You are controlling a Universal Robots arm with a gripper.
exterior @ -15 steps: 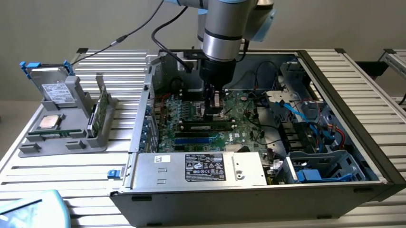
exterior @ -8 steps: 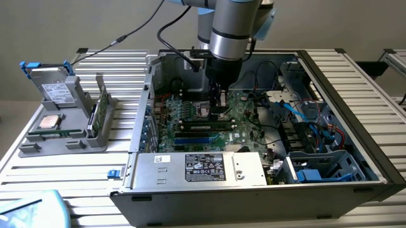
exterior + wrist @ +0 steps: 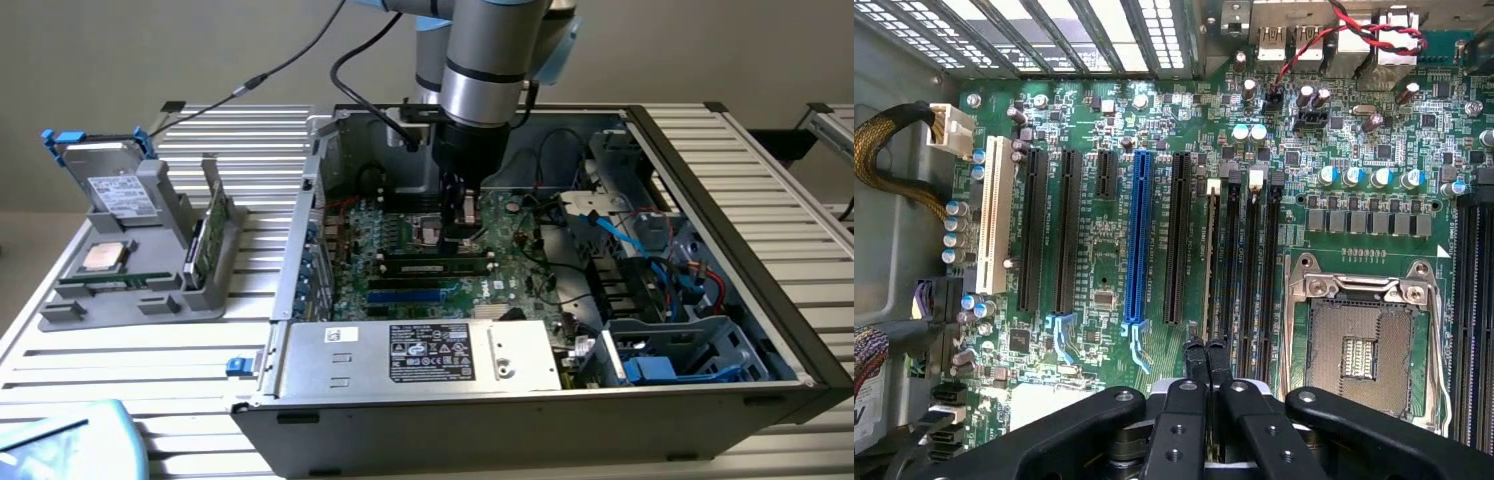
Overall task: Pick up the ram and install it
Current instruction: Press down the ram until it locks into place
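Table (image 3: 160, 360) was ribbed aluminium slats, pale and shiny. At the exterior view's left sat a grey plastic holder (image 3: 80, 305), blocky and matte. It carried a boxy metal drive (image 3: 118, 185) with blue plastic clips and a square silver processor chip (image 3: 104, 258) lying flat. A thin green board (image 3: 203, 240) stood on edge in the holder's upright slot.

Next along was the open computer case (image 3: 747, 250), sheet steel with a dark rim. A silver power supply (image 3: 320, 375) with a black label lay across its front edge. The motherboard (image 3: 1094, 280) inside was green and densely populated: long black slots, one blue slot (image 3: 1140, 240), one white slot (image 3: 993, 215), small round capacitors, and an empty square socket (image 3: 1359, 355) with a metal frame.

The ram (image 3: 430, 266), a slim green stick with black chips, sat in one of the long slots near the board's middle, lying across the exterior view, apart from the holder.

The gripper (image 3: 1206, 345) was black jointed metal hanging off a silver-and-black arm (image 3: 481, 70). It was straight down over the memory slots, just behind the ram in the exterior view. Jaws were fully closed, tips pressed together, nothing between them. Couldn't tell whether the tips touched the stick or the slot.

On the exterior view's right were loose blue and red cables (image 3: 667, 270) and a grey metal drive cage (image 3: 694, 345).
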